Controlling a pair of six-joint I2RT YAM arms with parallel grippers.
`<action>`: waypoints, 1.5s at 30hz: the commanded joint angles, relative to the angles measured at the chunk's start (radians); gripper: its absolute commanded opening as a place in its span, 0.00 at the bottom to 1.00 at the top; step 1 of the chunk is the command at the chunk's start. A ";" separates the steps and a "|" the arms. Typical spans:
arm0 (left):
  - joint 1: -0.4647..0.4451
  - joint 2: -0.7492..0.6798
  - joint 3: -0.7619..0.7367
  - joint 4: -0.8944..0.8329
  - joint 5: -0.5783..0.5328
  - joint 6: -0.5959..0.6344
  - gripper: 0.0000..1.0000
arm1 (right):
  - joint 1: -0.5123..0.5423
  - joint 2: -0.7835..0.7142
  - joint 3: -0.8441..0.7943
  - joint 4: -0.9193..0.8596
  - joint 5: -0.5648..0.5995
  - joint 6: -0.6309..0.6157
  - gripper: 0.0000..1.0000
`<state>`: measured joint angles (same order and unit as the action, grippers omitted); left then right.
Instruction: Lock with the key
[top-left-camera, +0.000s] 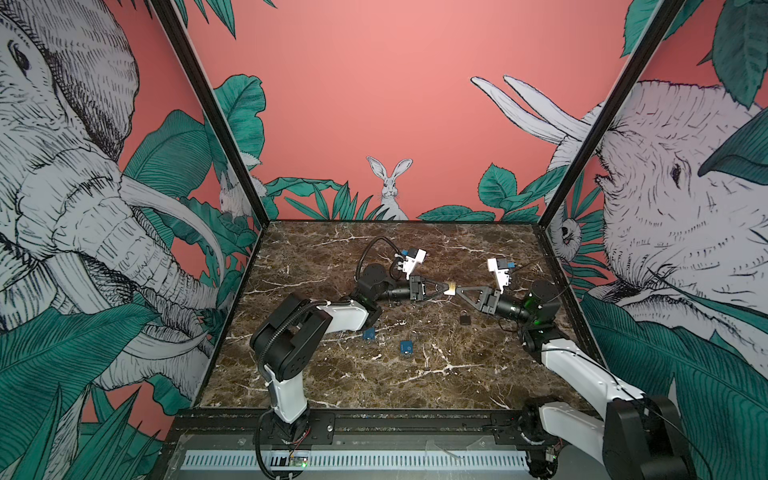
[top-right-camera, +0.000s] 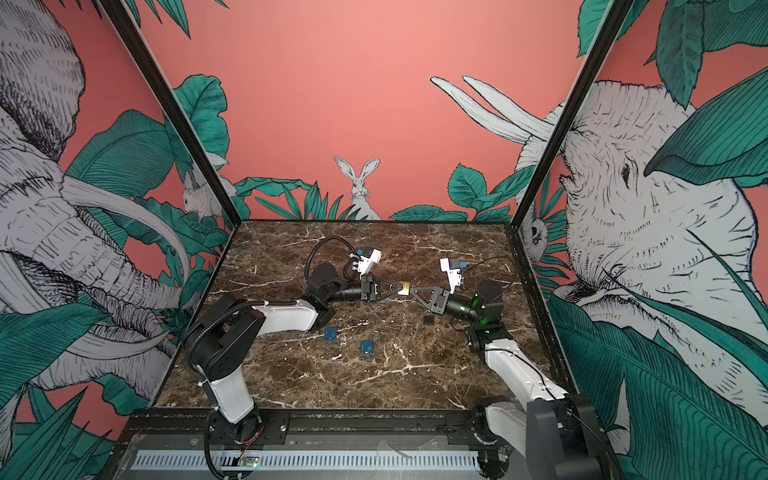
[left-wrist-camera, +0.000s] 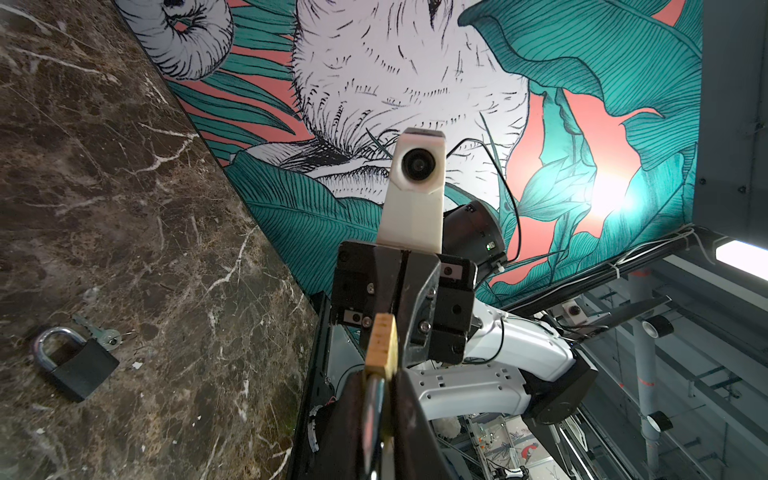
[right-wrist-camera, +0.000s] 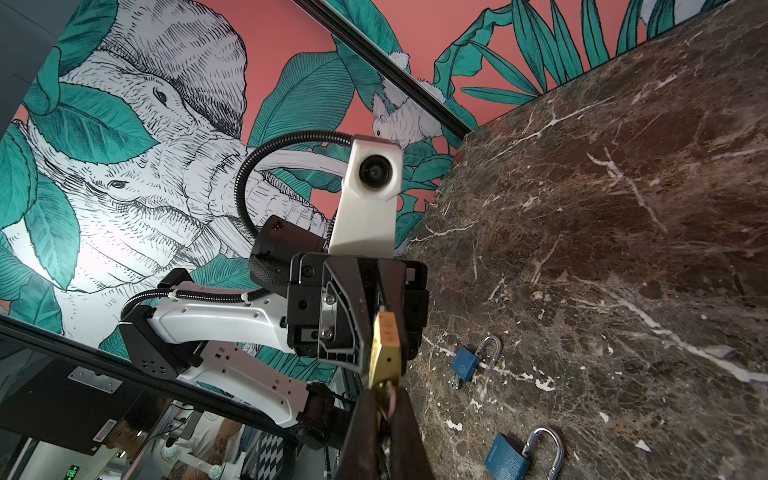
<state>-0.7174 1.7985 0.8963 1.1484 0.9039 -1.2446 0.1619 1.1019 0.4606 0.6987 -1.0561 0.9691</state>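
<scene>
Brass padlock is held in the air over the marble table, between the two gripper tips. Its long axis is roughly level and runs straight from one gripper to the other. The shackle end points into the left gripper, the keyway end into the right gripper.

Left: fingers nearly together, clamped on either side of the steel shackle. The brass body sticks out past the tips.

Right: fingers fully together, pinching the key, which sits at the bottom of the brass body. The bow is mostly hidden between the pads.

Arms: both forearms come in from the front corners. The wrists are bent inward so the grippers lie about level, tip to tip. Both are rolled so the wrist cameras sit on the back-wall side.

On the table:
- The black padlock lies just below the right gripper on its base side, shackle closed, its own key beside it.
- Two blue padlocks lie below the left gripper on its base side, shackles open in the right wrist view.
</scene>
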 joint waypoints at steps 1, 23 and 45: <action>-0.017 -0.042 0.036 0.048 0.028 0.020 0.20 | 0.005 0.019 0.023 0.007 0.042 -0.021 0.00; -0.018 -0.039 0.036 0.076 0.030 -0.001 0.23 | 0.011 0.070 0.013 0.022 0.059 -0.028 0.00; -0.016 -0.091 0.025 -0.055 0.069 0.106 0.00 | -0.016 0.049 0.025 -0.015 0.040 -0.020 0.30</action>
<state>-0.7197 1.7920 0.8974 1.0996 0.9161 -1.2098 0.1608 1.1656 0.4702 0.7048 -1.0424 0.9577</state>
